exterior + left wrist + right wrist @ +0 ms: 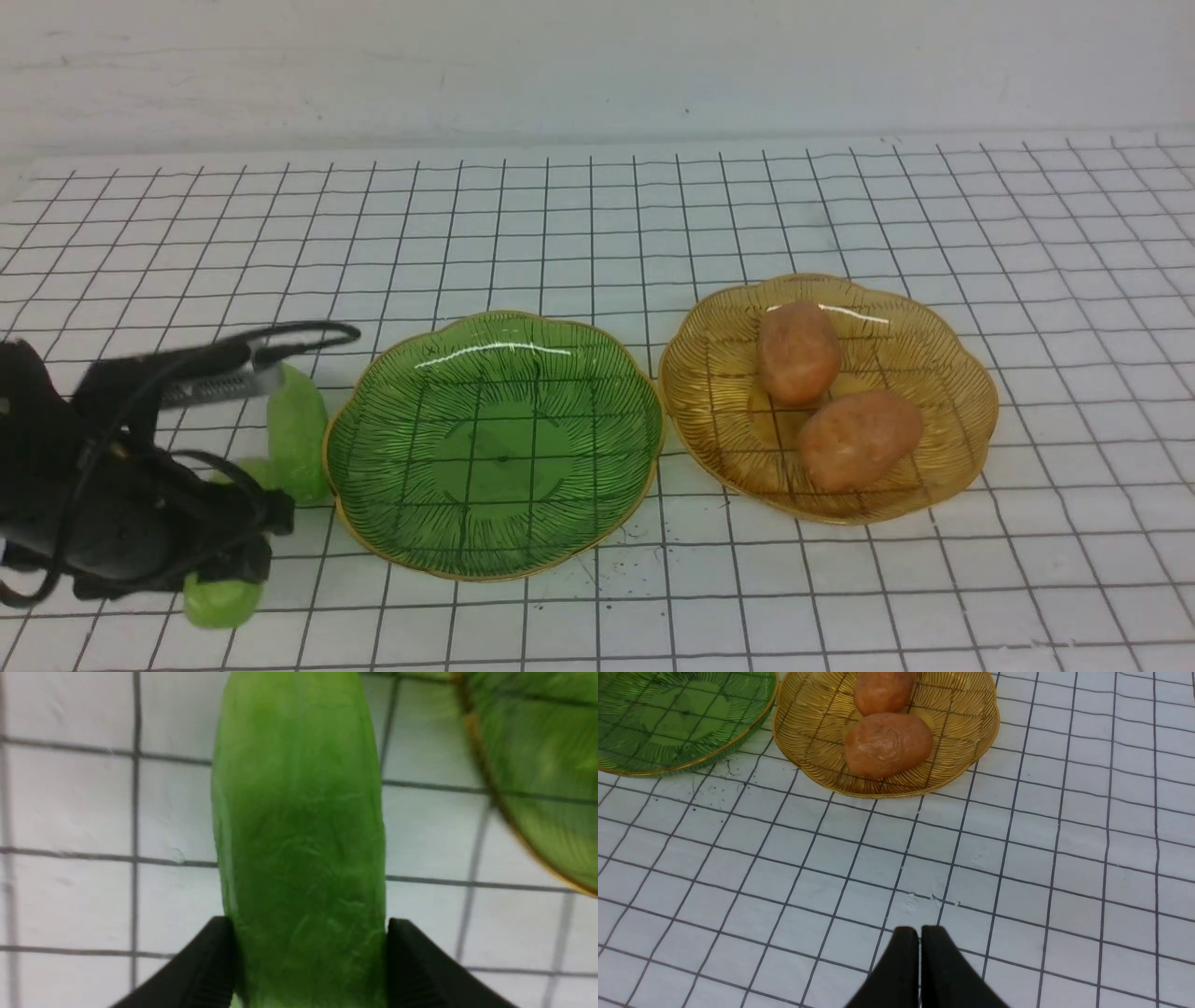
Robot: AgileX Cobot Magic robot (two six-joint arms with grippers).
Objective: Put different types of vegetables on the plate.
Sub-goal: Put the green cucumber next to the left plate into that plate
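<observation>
A light-green cucumber toy [297, 434] lies just left of the empty green plate [495, 315]. My left gripper [275, 509] is shut on a second cucumber, one black finger pressed against each side in the left wrist view [306, 924], where the cucumber [299, 835] fills the middle. The second cucumber [221, 597] is held above the table, partly hidden under the left arm. Two orange-brown potatoes [796, 352] [859, 439] lie in the amber plate [719, 392]. My right gripper [920, 931] is shut and empty over bare table, near the amber plate [808, 718]; it is out of the front view.
The table is covered by a white cloth with a black grid [597, 215]. The green plate's rim [537, 765] is close beside the held cucumber. The two plates almost touch. A white wall stands behind the table.
</observation>
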